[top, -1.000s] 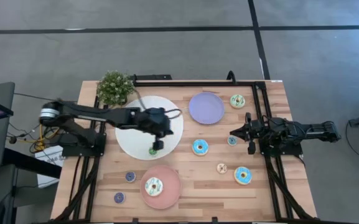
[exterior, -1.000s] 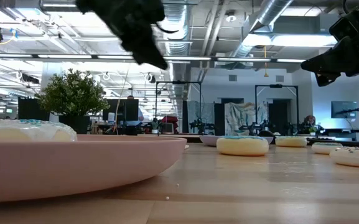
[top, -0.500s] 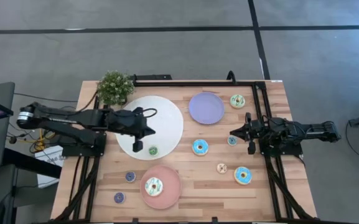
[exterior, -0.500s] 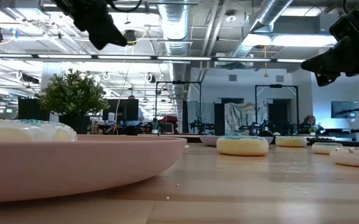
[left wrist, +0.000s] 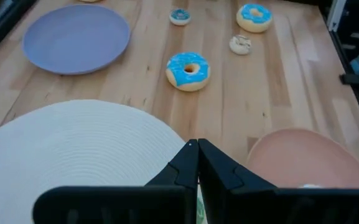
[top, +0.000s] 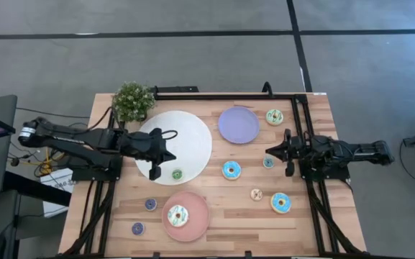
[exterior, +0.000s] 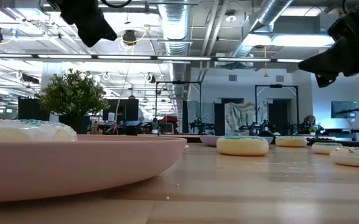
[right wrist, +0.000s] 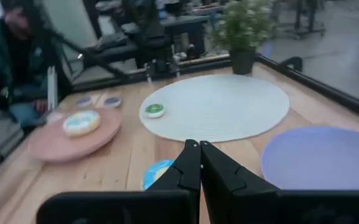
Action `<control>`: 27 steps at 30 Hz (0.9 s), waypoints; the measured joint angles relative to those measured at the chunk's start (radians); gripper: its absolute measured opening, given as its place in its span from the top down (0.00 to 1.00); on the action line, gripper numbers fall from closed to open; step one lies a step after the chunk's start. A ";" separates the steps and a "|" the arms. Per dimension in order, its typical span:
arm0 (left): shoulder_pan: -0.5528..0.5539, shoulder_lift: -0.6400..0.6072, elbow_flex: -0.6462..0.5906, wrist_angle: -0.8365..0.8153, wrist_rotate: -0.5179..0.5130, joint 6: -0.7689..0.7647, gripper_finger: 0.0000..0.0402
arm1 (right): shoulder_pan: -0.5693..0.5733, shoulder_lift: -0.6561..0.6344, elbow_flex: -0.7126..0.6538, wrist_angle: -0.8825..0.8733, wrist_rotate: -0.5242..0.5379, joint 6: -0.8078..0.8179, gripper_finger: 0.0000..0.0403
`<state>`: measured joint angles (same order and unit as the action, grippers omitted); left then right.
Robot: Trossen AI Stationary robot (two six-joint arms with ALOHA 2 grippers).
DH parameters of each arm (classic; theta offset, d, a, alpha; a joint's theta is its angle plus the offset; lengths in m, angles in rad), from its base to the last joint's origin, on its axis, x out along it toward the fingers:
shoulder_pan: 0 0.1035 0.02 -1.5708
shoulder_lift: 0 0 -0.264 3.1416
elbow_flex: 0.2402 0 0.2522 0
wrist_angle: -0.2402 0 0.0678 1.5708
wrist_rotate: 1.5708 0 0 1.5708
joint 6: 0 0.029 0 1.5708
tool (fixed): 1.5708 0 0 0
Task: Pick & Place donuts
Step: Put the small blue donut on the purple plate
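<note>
One mini green donut [top: 177, 173] sitting on white plate [top: 193, 129]: likely light, rigid, needing pinching across the ring; both grippers' jaws together, empty.

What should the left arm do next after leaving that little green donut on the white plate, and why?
Probably swing the left gripper, shut and empty, toward the mini purple donut lying on bare wood nearby and open over it. The mini green donut already sits on the white plate, so that one looks done.
</note>
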<state>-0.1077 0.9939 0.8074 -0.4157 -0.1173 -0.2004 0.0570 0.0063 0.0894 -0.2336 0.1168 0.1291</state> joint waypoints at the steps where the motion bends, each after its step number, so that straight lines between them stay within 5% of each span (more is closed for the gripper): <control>1: -0.008 0.000 0.000 -0.003 -0.001 0.008 1.00 | -0.005 0.000 -0.001 0.011 0.005 0.022 1.00; 8: -0.029 0.000 -0.002 -0.079 -0.013 0.068 1.00 | 0.023 0.093 0.001 0.263 0.054 -0.001 1.00; 17: -0.029 -0.135 -0.140 -0.020 0.027 0.078 1.00 | 0.107 0.574 0.317 0.277 0.242 0.003 1.00; 21: -0.029 -0.242 -0.213 0.041 0.025 0.068 1.00 | 0.110 0.799 0.541 0.110 0.331 0.143 1.00; 27: -0.028 -0.368 -0.275 0.076 0.001 0.059 1.00 | 0.029 1.097 0.885 -0.534 0.298 0.541 1.00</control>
<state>-0.1361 0.6262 0.5325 -0.3395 -0.1161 -0.1412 0.0860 1.1030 0.9748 -0.7671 0.4153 0.6704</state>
